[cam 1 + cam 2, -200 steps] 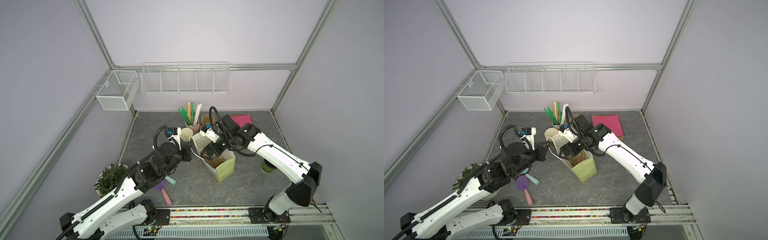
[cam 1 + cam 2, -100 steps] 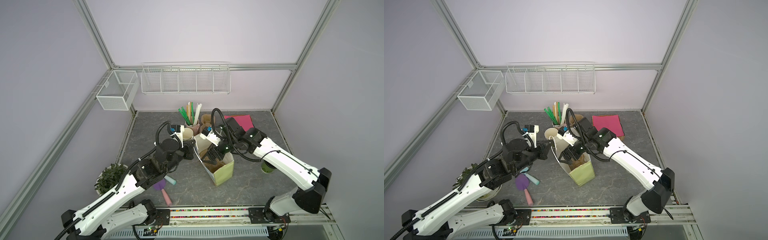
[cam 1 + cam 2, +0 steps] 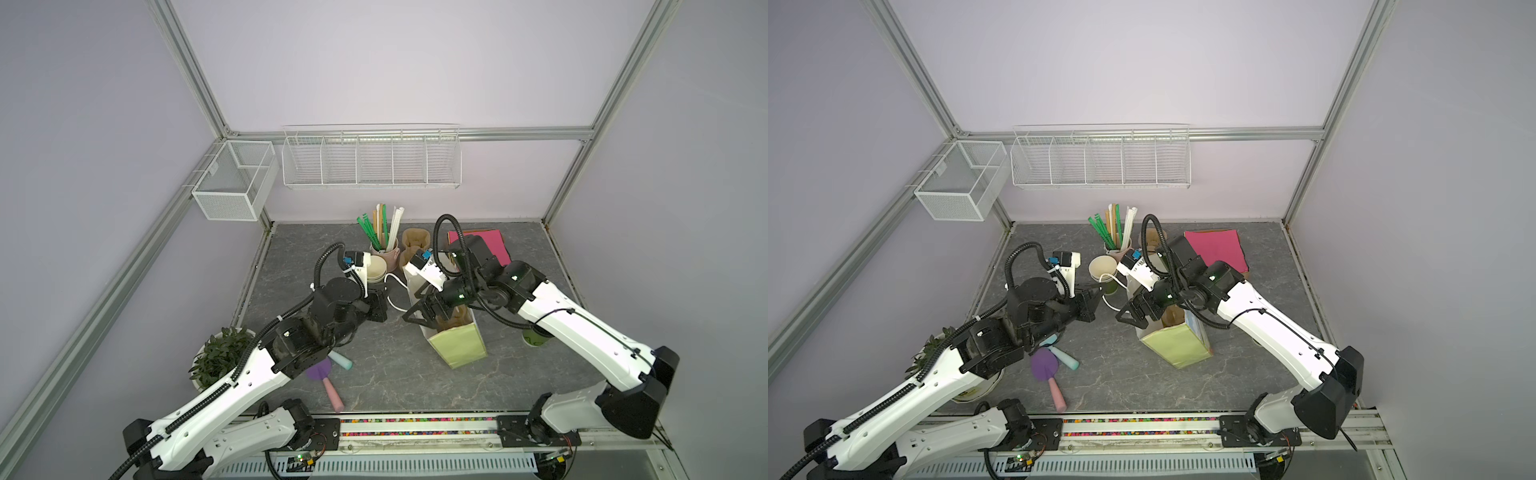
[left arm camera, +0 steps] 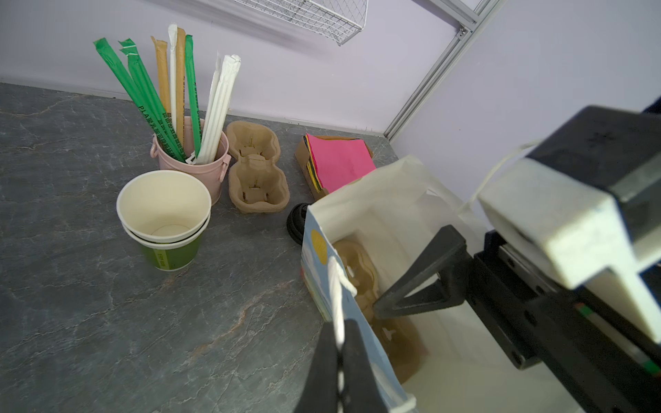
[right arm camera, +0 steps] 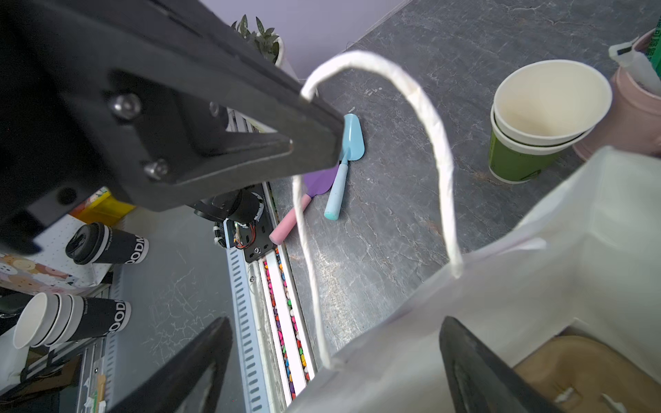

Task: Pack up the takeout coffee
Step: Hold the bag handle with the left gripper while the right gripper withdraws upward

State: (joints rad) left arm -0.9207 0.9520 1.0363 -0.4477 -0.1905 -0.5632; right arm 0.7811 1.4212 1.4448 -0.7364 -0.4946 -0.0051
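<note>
**Tooling.** The left gripper (image 4: 339, 348) is found pressed together on the twisted white paper-cord handle (image 5: 438, 143) of the paper bag (image 3: 457, 347). The cord is drawn up in a loop from the bag's blue printed face. The right gripper (image 5: 336, 357) is set wide apart astride that wall. One black wedge-shaped finger (image 5: 475, 372) is seen inside the mouth and its partner outside, and nothing is gripped.

**Bag.** It is boxy, matt white within and pale green on one side. A moulded brown pulp carrier (image 4: 361, 271) is lodged at the bottom.

**Task item.** The takeout coffee (image 3: 535, 338) is located on the grey veined tabletop (image 3: 395, 382), near the bag on the right arm's side. It is largely covered by that arm's white forearm. Only a patch of green wall with a pale mark is exposed, and the lid cannot be made out.

**Surroundings.**
- Behind the bag are noted:
  - nested lidless green cups (image 4: 164, 218) with cream insides;
  - a pink pail (image 4: 193, 168) of paper-wrapped straws;
  - one spare pulp carrier (image 4: 257, 168);
  - pink napkins (image 4: 339, 161);
  - black lids (image 4: 296, 221) half hidden by the bag's corner.
- A purple spade (image 3: 319, 369) and a blue trowel (image 5: 348, 139) lie partly under the left arm, beside a potted plant (image 3: 216, 359).
</note>
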